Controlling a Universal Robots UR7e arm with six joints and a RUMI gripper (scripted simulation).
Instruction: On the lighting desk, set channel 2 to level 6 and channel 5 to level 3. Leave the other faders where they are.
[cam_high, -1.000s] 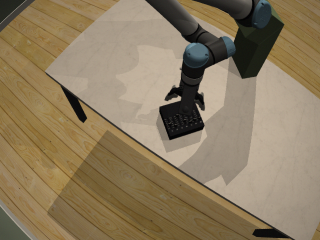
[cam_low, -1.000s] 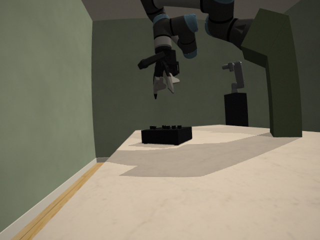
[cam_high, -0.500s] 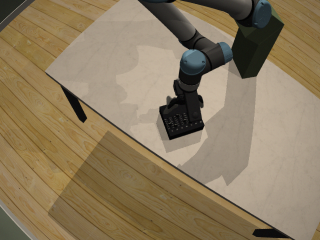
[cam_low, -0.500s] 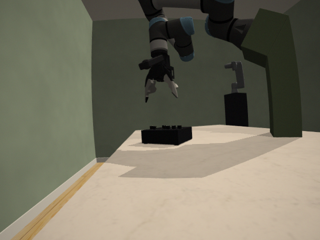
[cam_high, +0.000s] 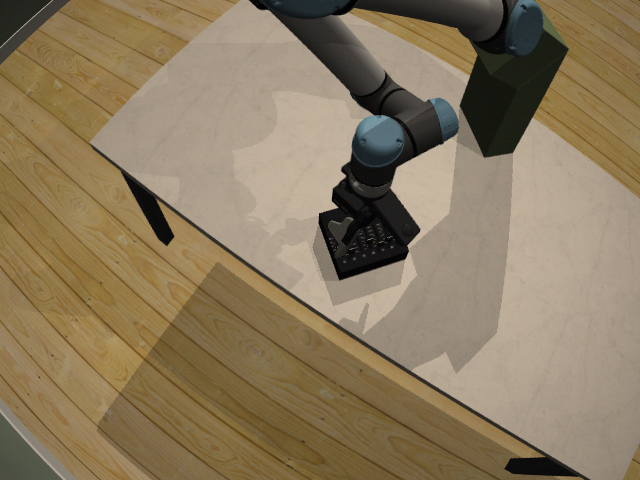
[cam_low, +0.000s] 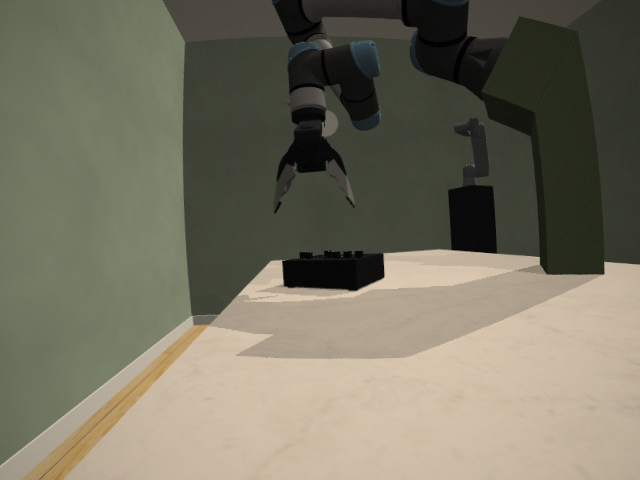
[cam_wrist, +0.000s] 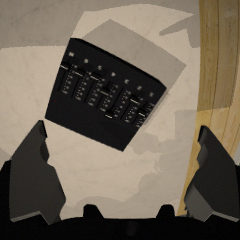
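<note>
While spread wide above lighting desk (cam_low: 333, 272), jaws empty, green pedestal (cam_low: 558, 155) well apart.

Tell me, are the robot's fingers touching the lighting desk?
No, in the exterior view the open gripper hangs in the air well above the black lighting desk, with green wall showing between them.

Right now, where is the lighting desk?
The lighting desk sits on the pale table near its far left edge in the exterior view, with the open gripper hanging above it, clear of the faders.
</note>
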